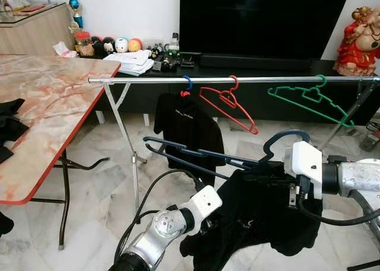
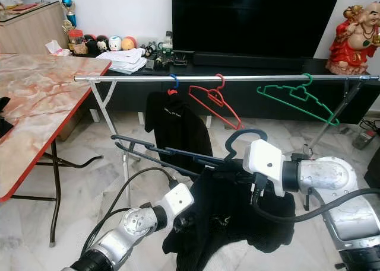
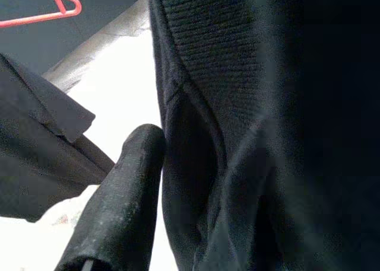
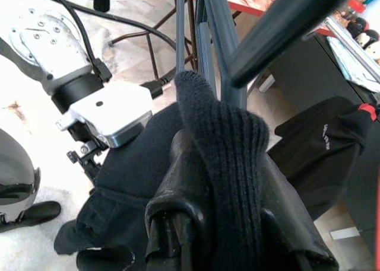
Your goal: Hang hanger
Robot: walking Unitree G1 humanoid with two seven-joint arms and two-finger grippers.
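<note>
Two hands busy: my right hand (image 4: 228,182) grips the dark blue hanger (image 1: 196,155) and black shirt (image 1: 261,217) mid-frame; left hand (image 3: 119,206), can't tell.

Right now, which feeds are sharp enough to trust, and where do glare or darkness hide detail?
Both eye views are sharp and evenly lit: rail, dark blue hanger and black garment read clearly. Left wrist view is soft, the garment's right part nearly featureless black, the floor behind blown out white. Right wrist view is fairly sharp on the knit collar; the floor is overexposed.
</note>
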